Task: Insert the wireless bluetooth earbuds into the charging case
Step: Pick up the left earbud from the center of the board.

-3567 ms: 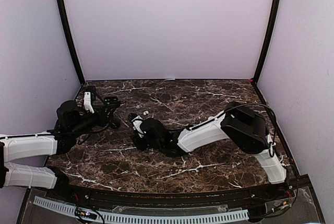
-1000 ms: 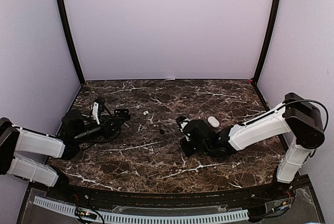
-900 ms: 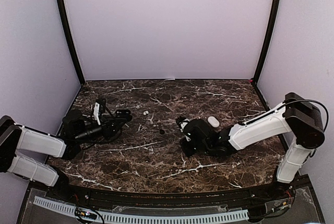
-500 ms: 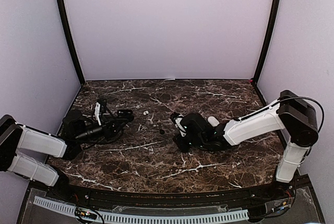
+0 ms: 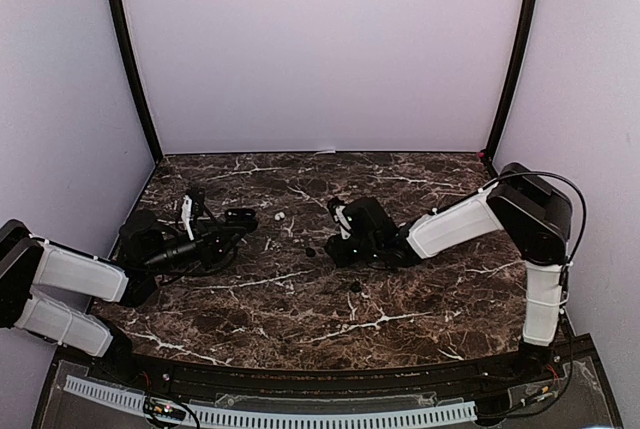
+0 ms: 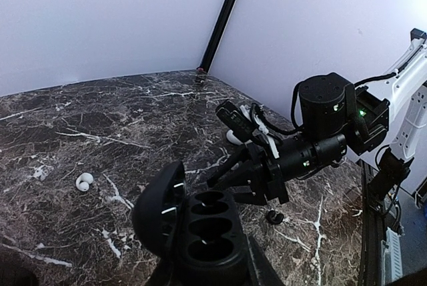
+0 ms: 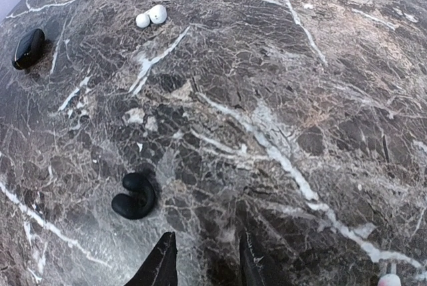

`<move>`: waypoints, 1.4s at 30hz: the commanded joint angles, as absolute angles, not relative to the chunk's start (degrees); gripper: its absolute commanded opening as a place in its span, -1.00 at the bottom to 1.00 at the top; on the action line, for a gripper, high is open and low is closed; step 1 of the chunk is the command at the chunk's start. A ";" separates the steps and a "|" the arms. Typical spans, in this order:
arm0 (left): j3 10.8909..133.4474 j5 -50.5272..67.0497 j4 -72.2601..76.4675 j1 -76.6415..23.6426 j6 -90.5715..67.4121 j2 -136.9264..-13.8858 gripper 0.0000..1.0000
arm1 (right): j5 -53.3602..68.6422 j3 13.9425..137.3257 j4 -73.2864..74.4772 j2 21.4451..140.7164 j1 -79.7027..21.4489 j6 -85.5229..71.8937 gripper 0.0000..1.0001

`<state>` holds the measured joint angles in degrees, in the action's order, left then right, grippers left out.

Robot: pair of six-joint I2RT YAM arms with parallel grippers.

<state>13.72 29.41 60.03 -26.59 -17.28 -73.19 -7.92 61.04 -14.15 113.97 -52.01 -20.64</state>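
Earbud (image 7: 133, 196), black, lies lower left in the right wrist view, near our right gripper (image 7: 205, 261), fingers parted; our left gripper (image 6: 210, 266) clamps the open case (image 6: 200, 223).

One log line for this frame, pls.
left gripper shut on open black charging case | right gripper open, empty, near black earbud | white earbud loose on table
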 commanded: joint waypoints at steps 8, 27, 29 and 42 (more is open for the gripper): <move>12.57 29.80 62.21 -27.01 -16.39 -72.42 -0.66 | -2.93 67.93 -17.08 119.09 -51.25 -24.16 -0.36; 12.74 29.53 61.39 -27.02 -16.38 -72.16 -0.66 | 1.30 71.34 -16.48 122.91 -51.33 -23.82 -0.45; 12.74 29.60 61.43 -27.04 -16.35 -72.16 -0.66 | 1.61 71.00 -16.59 122.76 -51.39 -23.82 -0.48; 12.74 29.71 61.42 -27.04 -16.41 -72.01 -0.66 | 5.34 70.77 -18.13 122.97 -52.29 -25.37 -0.53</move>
